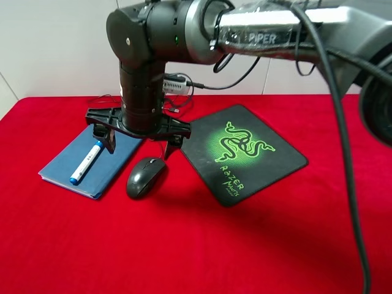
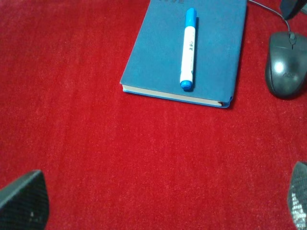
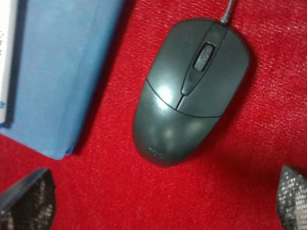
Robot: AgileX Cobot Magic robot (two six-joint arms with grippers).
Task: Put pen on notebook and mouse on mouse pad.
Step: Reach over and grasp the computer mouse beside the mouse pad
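There is one pen [image 1: 86, 163], one notebook [image 1: 113, 164], one mouse [image 1: 146, 176] and one mouse pad [image 1: 245, 153], all on a single red worktop [image 1: 245, 245]. Two grippers show, the left gripper [image 2: 160, 203] and the right gripper [image 3: 158, 206], each with two fingertips.

Pen [image 1: 86, 162] lies on notebook [image 1: 109, 171], mouse [image 1: 146, 176] sits between notebook and mouse pad [image 1: 283, 160]

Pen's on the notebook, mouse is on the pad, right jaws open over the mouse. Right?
One error: the mouse is not on the pad. It lies on the red cloth between the notebook and the pad, as the exterior high view shows. The rest holds: the pen is on the notebook, and the right gripper has its jaws open over the mouse.
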